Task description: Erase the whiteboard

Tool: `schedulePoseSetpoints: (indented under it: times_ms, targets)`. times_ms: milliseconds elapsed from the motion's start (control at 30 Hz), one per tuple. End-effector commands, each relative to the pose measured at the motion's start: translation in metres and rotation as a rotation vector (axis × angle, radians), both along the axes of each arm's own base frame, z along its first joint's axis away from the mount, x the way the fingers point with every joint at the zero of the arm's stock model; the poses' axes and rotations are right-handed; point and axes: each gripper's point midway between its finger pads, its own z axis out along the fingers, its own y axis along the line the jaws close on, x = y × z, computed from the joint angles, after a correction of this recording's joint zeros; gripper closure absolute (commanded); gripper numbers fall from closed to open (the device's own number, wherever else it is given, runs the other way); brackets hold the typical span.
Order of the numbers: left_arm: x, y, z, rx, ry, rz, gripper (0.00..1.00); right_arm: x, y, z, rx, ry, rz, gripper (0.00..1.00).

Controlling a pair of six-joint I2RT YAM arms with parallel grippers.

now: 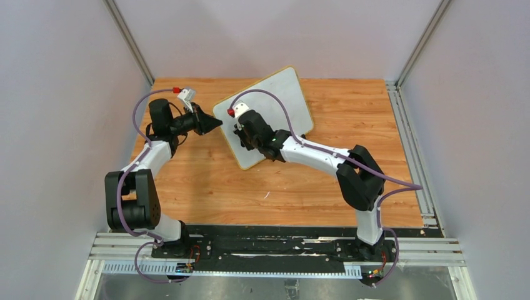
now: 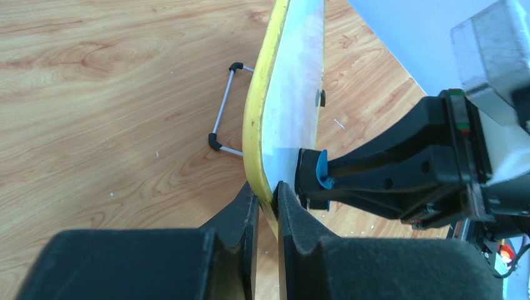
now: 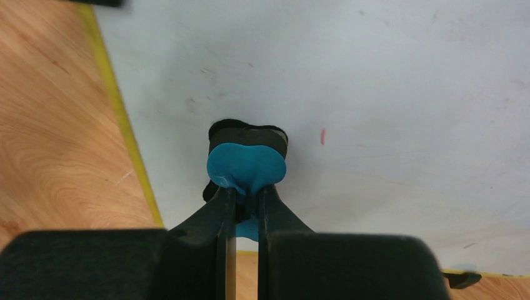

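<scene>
The whiteboard (image 1: 281,100), white with a thin yellow frame, stands tilted on the wooden table at the back middle. My left gripper (image 1: 220,124) is shut on its left yellow edge (image 2: 257,125). My right gripper (image 1: 239,132) is shut on a small blue eraser (image 3: 245,167) with a black felt pad, and presses it flat on the board's face (image 3: 375,94) near the lower left corner. A short red mark (image 3: 322,136) lies just right of the eraser. The eraser also shows in the left wrist view (image 2: 320,170), touching the board.
The board's wire stand with black feet (image 2: 224,112) rests on the table (image 1: 219,181) behind the board. Grey walls and metal rails enclose the table on the left, back and right.
</scene>
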Motion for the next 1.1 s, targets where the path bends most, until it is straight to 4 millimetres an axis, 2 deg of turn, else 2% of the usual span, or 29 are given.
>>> schedulePoseSetpoints:
  times_ms: [0,267,400,467,600,900,1000,1067]
  targets:
    - [0.005,0.002,0.007,0.061,-0.088,-0.003,1.0,0.024,-0.043,-0.003,-0.016,0.001,-0.101,0.99]
    - [0.005,0.003,0.006,0.062,-0.087,-0.002,1.0,0.049,-0.094,0.018,-0.002,-0.03,-0.197,0.99]
    - [0.005,0.002,0.005,0.061,-0.083,-0.003,1.0,0.062,-0.105,0.024,0.006,-0.038,-0.217,0.99]
    - [0.005,0.002,0.007,0.062,-0.088,-0.004,1.0,0.063,-0.099,0.026,0.014,-0.03,-0.198,0.99]
    - [0.005,0.002,0.006,0.062,-0.085,-0.002,1.0,0.057,-0.075,0.028,0.047,-0.014,-0.149,0.99]
    - [0.005,0.002,0.007,0.061,-0.086,-0.002,1.0,0.026,-0.016,0.016,0.034,-0.005,-0.044,0.99]
    - [0.005,0.002,0.007,0.061,-0.087,-0.003,1.0,0.019,-0.005,0.009,0.02,-0.002,-0.024,0.99]
    - [0.005,0.002,0.007,0.06,-0.086,-0.003,1.0,0.021,-0.006,0.008,0.01,-0.007,-0.033,0.99]
